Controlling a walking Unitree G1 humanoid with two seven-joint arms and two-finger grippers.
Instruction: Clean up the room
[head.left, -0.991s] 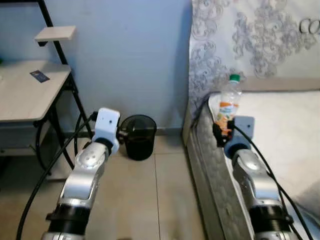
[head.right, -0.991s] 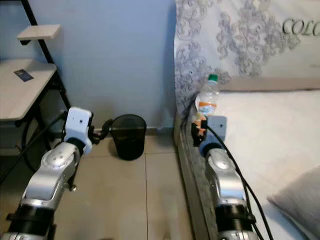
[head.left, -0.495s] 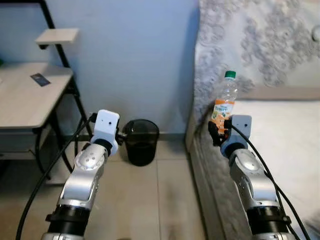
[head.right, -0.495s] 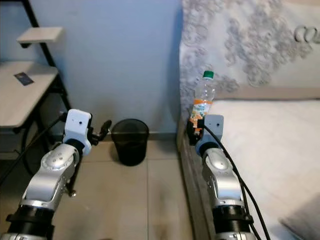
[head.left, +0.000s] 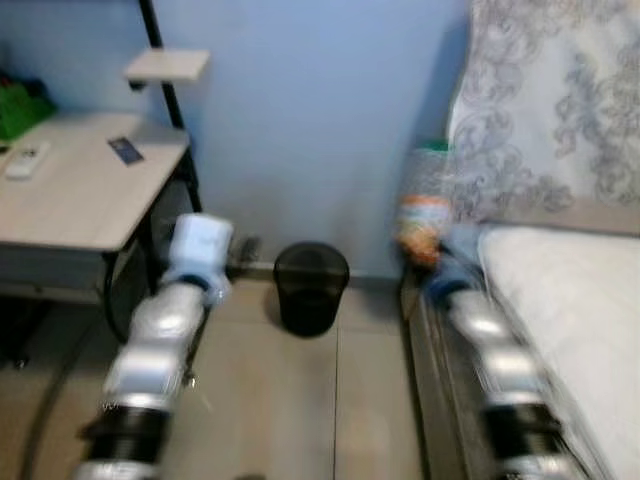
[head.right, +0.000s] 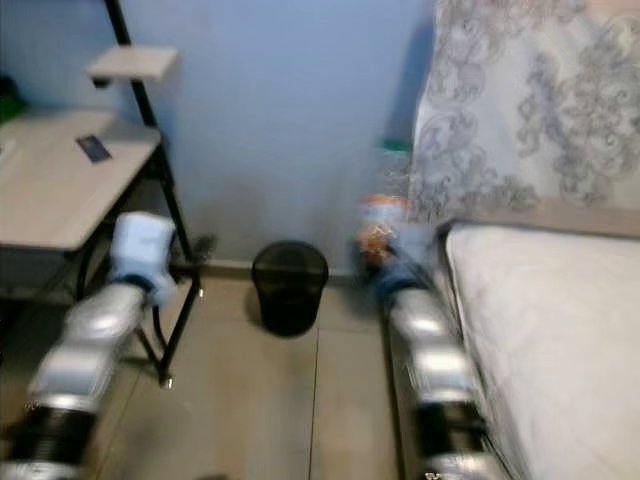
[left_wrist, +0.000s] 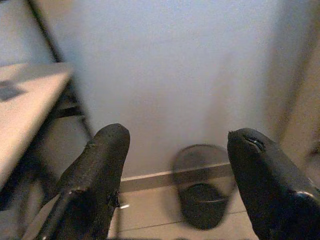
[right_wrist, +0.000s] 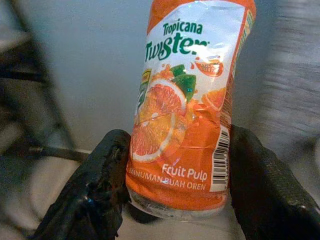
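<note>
Swung leftward since the earlier frame, the blurred view shows the right gripper (right_wrist: 175, 190) clamped around the orange-labelled bottle (right_wrist: 187, 100) and the left gripper (left_wrist: 172, 150) spread empty, with the black bin (head.left: 312, 288) farther ahead by the wall, the likely drop target.

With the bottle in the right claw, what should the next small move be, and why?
Probably carry the bottle, clamped in the right claw, leftward toward the black bin. The bin stands open on the floor by the wall, left of the bottle, so the bottle isn't above it yet.
</note>
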